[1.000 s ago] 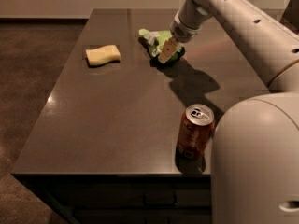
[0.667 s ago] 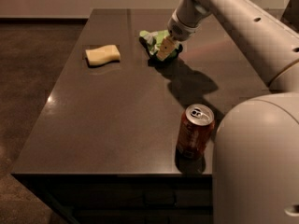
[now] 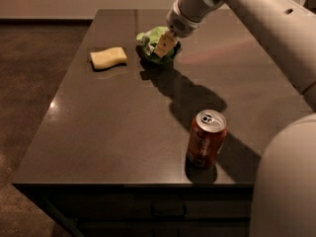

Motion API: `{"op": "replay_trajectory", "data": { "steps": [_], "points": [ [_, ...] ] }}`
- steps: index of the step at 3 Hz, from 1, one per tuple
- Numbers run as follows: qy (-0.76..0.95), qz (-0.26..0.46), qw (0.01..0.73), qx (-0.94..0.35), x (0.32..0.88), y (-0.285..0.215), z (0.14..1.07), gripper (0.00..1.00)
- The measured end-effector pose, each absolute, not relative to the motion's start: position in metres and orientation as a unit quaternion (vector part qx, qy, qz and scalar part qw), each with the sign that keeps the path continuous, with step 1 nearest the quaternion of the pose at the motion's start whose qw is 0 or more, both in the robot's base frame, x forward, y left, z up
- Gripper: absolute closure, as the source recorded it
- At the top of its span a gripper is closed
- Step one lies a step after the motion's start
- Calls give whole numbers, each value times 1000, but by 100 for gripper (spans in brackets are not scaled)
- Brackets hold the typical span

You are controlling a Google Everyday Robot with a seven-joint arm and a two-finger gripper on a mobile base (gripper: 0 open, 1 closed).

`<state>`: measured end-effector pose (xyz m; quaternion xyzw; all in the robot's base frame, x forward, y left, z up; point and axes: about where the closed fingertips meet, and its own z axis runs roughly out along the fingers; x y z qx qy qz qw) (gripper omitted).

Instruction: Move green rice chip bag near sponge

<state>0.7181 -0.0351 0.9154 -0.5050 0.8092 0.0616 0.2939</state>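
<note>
A dark tabletop [image 3: 113,127] fills the middle of the frame; the robot's pale arm [image 3: 256,19] comes in from the upper right and slants down towards the upper centre, where the gripper [image 3: 166,47] sits at the far part of the table.

The gripper is clenched on the green rice chip bag [image 3: 150,36]; one tan finger [image 3: 163,43] lies across the bag's right side, and the crumpled green plastic bulges out to its left and below it; the second finger is hidden behind the bag. Whether the bag rests on the table or hangs just above it cannot be told; a dark shadow lies directly under it and runs down and to the right across the surface.

The sponge [image 3: 107,58] lies flat on the table in the upper left, to the left of the bag; the two are near each other but apart, with a strip of bare tabletop between them.

An orange-red soda can [image 3: 206,138] stands upright in the lower right, near the table's front edge and well apart from both bag and sponge; its silver top with the pull tab faces up. The robot's rounded white body [image 3: 289,181] fills the lower right corner; brownish floor [image 3: 29,73] shows along the left side.
</note>
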Motion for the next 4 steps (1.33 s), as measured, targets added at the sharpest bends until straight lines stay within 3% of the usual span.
{"op": "replay_trajectory", "data": {
  "steps": [1, 2, 4],
  "points": [
    [793, 72, 295, -528, 697, -8, 920, 100],
    [786, 79, 287, -542, 685, 14, 915, 84],
    [779, 89, 278, -554, 678, 33, 905, 36]
  ]
}}
